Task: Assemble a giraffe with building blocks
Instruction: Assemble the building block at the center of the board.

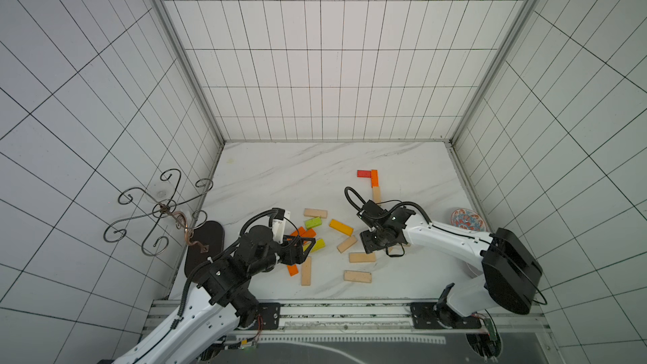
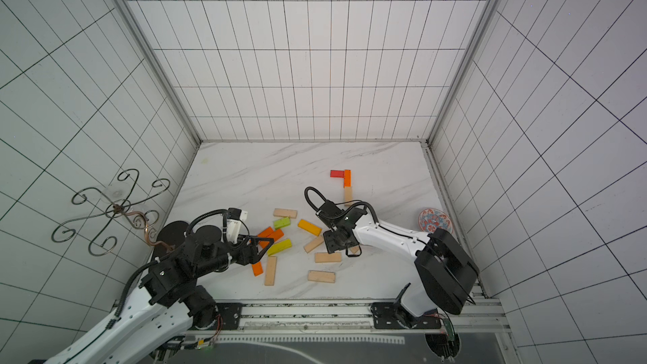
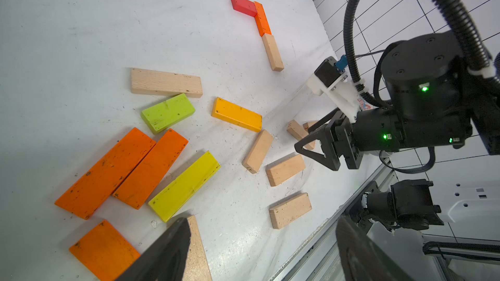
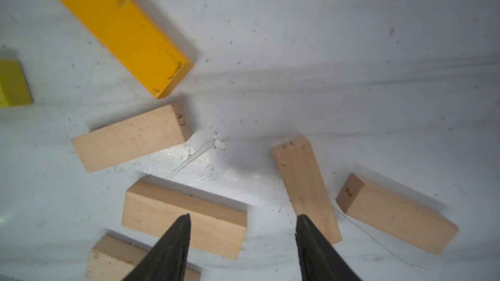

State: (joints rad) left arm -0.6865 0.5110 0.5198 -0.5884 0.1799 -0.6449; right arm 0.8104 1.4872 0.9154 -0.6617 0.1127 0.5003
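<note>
We start with the left hand (image 1: 303, 247). It hangs with its jaws spread wide and nothing in them, right above the two loose orange blocks (image 3: 121, 168) and the yellow block (image 3: 186, 185), which lie side by side beneath it.

Off to its right, the right hand (image 4: 243, 217) sits low over the plain wooden blocks (image 4: 184, 217), jaws parted and empty. The one that matters, we judge, is the numbered wooden block (image 4: 305, 185). It lies under one fingertip (image 4: 308, 233) rather than in the gap. Its long axis runs away from the hand, crosswise to the line the jaws close along (a good lie for pinching its narrow width). So a small sideways shift should let the hand straddle it.

The started giraffe is a red block (image 1: 364, 173), an orange neck block (image 1: 374, 178) and a wooden neck block (image 1: 376, 193), laid in a bent line on the surface (image 1: 280, 176). It lies just beyond the right hand and well apart from the left, so the right arm is the nearer one to carry the block there.
</note>
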